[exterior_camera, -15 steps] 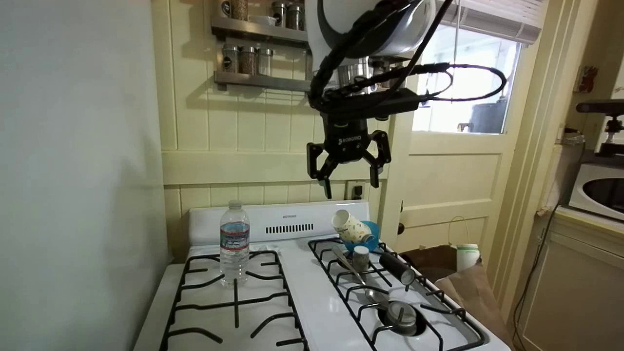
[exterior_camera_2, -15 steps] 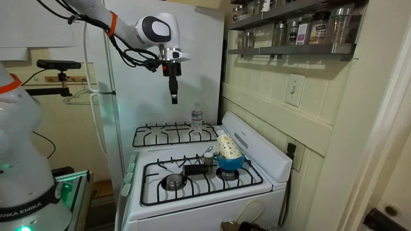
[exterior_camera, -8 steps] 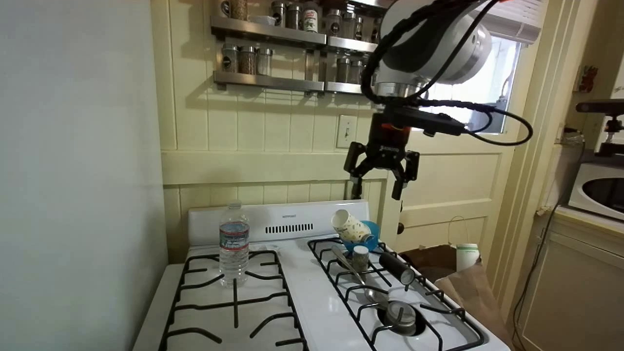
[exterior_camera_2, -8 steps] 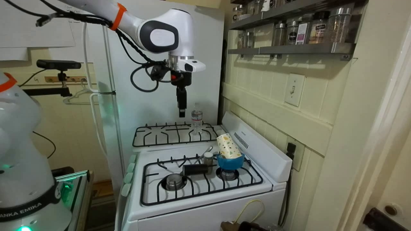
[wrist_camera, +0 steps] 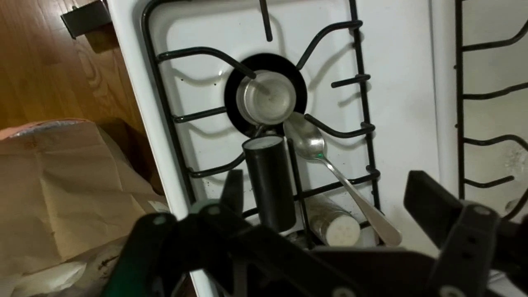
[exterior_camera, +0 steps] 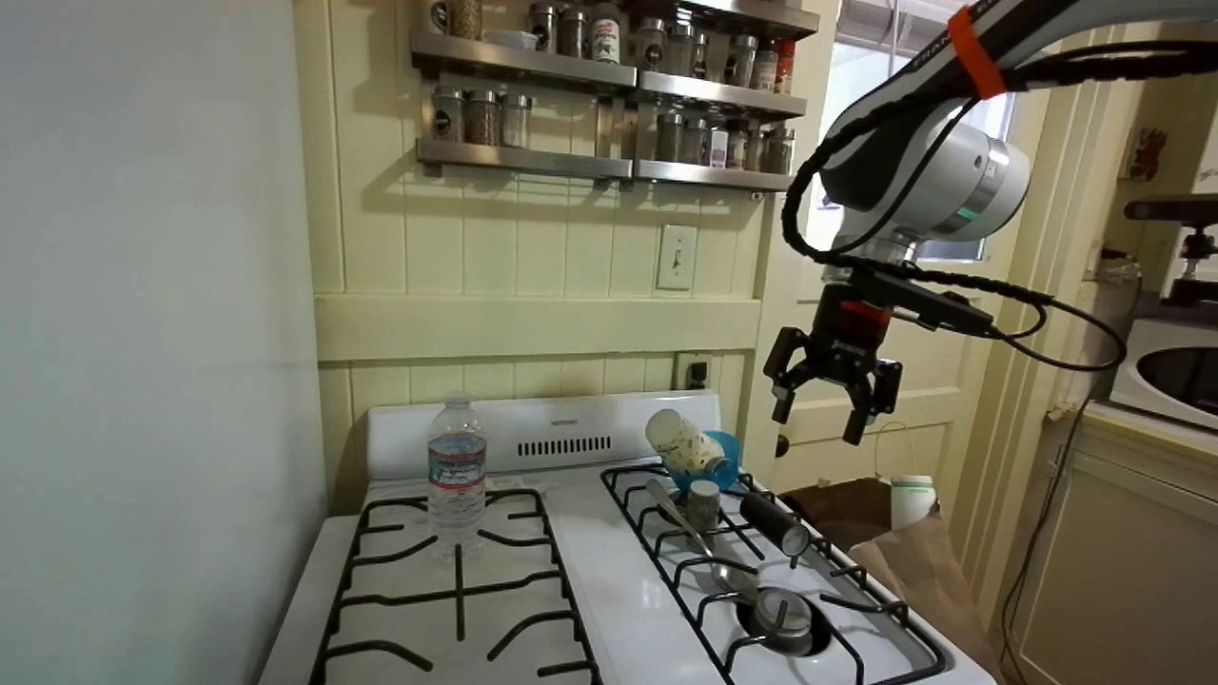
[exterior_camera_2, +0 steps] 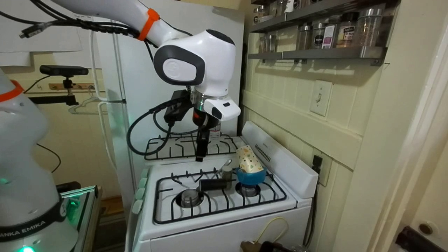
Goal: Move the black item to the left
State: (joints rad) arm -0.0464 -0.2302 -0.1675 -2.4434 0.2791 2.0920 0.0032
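Note:
The black item is a slim black cylinder with a pale end, lying on the right-hand stove grate in an exterior view. It also shows in an exterior view, beside a small jar, and in the wrist view. My gripper is open and empty, held in the air above the stove. In an exterior view the gripper hangs a little above the black item. In the wrist view the open gripper has the black item between its fingers in the picture, close to the left finger, not touching.
A spoon and a white-capped jar lie close to the black item. A blue bowl holding a patterned cup stands behind. A water bottle stands on the left-hand grate. A paper bag is beside the stove.
My arm has moved down toward the stove, to the right in an exterior view. The gripper stays open. The black item and the other things on the stove have not moved.

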